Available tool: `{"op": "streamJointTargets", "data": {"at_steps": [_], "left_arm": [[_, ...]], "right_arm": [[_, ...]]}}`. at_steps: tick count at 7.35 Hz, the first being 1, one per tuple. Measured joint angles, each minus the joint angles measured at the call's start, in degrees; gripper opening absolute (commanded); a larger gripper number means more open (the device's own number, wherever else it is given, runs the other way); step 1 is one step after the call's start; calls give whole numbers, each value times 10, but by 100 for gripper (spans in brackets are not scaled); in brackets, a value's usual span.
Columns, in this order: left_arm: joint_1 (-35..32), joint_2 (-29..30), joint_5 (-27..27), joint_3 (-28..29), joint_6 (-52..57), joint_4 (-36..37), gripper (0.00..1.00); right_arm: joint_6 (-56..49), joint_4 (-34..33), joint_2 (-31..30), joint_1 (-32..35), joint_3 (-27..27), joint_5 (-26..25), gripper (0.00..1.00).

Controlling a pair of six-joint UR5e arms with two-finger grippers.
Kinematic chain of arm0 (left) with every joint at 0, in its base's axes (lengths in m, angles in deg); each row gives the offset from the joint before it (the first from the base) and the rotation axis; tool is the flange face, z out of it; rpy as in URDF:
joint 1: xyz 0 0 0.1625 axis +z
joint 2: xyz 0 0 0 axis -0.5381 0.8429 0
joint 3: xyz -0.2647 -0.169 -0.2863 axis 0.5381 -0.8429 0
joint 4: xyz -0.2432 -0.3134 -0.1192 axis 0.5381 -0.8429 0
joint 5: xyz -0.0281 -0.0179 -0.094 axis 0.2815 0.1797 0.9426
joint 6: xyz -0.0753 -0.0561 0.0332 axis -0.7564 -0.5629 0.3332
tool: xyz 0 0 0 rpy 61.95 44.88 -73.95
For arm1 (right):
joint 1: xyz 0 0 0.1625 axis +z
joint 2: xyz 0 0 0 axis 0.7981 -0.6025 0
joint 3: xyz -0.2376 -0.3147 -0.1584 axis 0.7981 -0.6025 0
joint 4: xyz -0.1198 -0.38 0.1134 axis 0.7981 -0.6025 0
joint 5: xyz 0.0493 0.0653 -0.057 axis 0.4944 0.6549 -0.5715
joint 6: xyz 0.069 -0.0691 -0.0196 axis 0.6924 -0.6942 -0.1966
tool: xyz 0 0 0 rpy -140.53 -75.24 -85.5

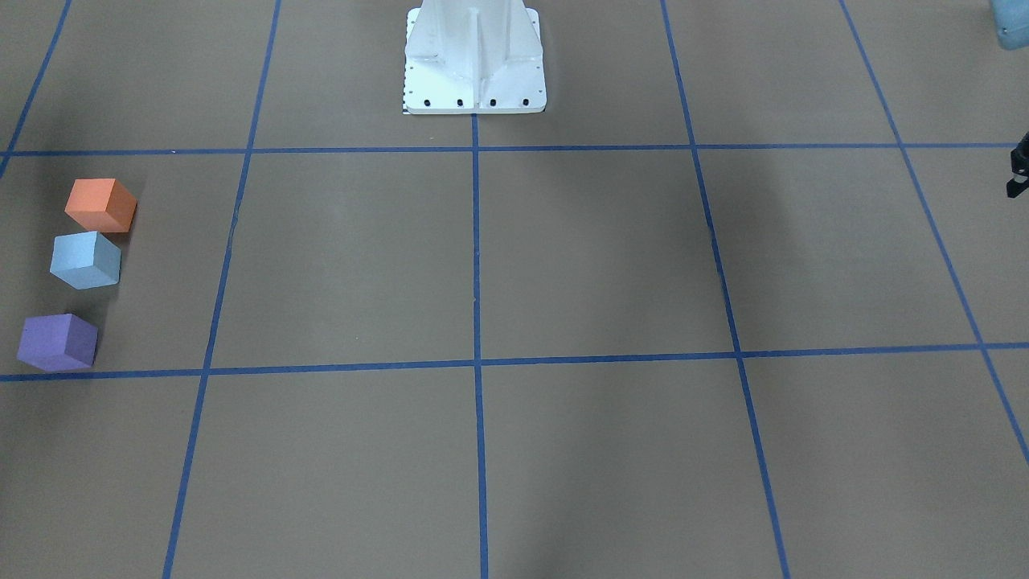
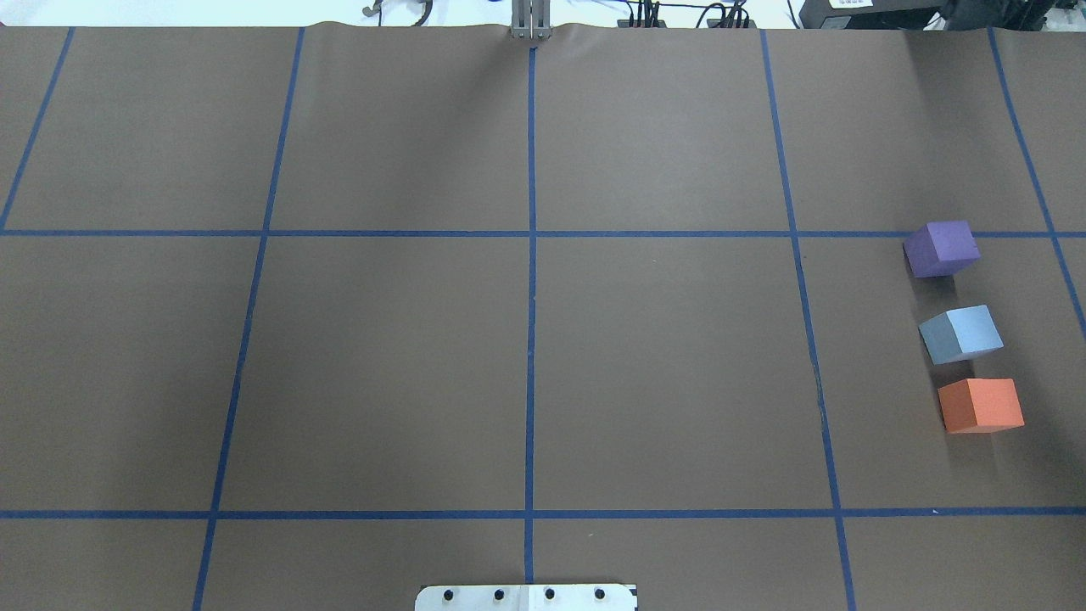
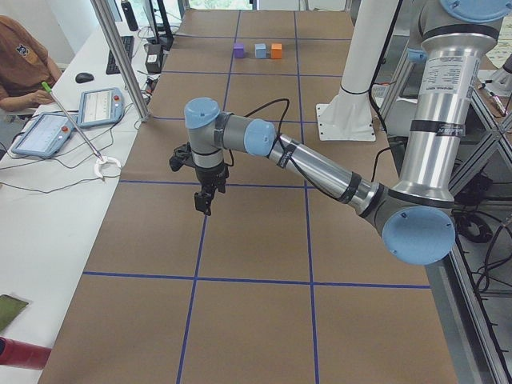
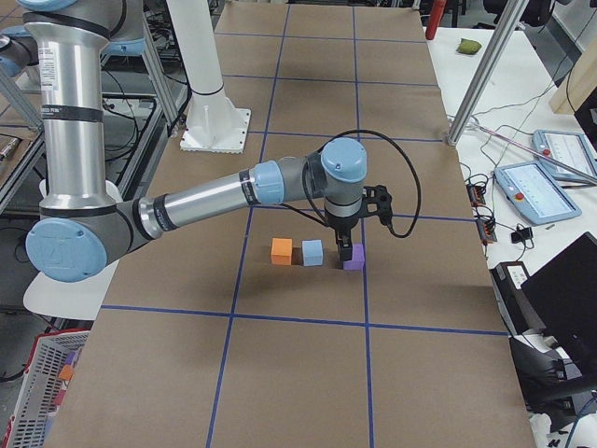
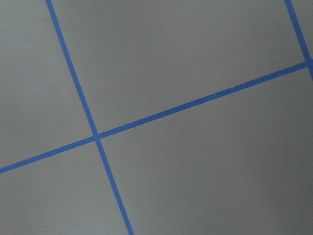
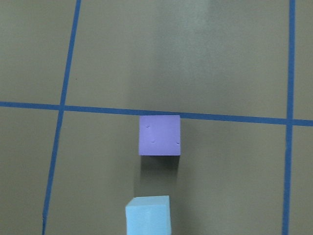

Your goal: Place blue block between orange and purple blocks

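Note:
The blue block (image 2: 960, 333) stands on the brown table between the orange block (image 2: 980, 405) and the purple block (image 2: 942, 249), all three in one row, apart from each other. The front view shows the same row: orange (image 1: 100, 205), blue (image 1: 85, 260), purple (image 1: 58, 342). My right gripper (image 4: 345, 250) hangs high above the purple block (image 4: 354, 260); I cannot tell if it is open. Its wrist view shows the purple block (image 6: 159, 134) and the blue block's top (image 6: 148, 215), no fingers. My left gripper (image 3: 205, 202) hovers over bare table far from the blocks; it is open.
The white robot base (image 1: 474, 56) stands at the table's middle on the robot's side. Blue tape lines (image 2: 531, 280) grid the brown paper. An operator (image 3: 20, 64) with tablets (image 3: 40, 132) sits at a side bench by the left end.

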Motion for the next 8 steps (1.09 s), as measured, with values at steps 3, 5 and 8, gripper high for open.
{"op": "streamJointTargets", "data": {"at_steps": [3, 5, 8], "left_arm": [[-78, -20, 3, 72, 131, -10, 100], [-88, -31, 4, 122, 146, -28, 100], [-89, -53, 4, 182, 108, -120, 100]], "right_arm": [[-57, -22, 26, 30, -66, -2, 100], [-54, 60, -7, 33, -103, 1, 100], [-44, 132, -9, 28, -169, 6, 100]]}}
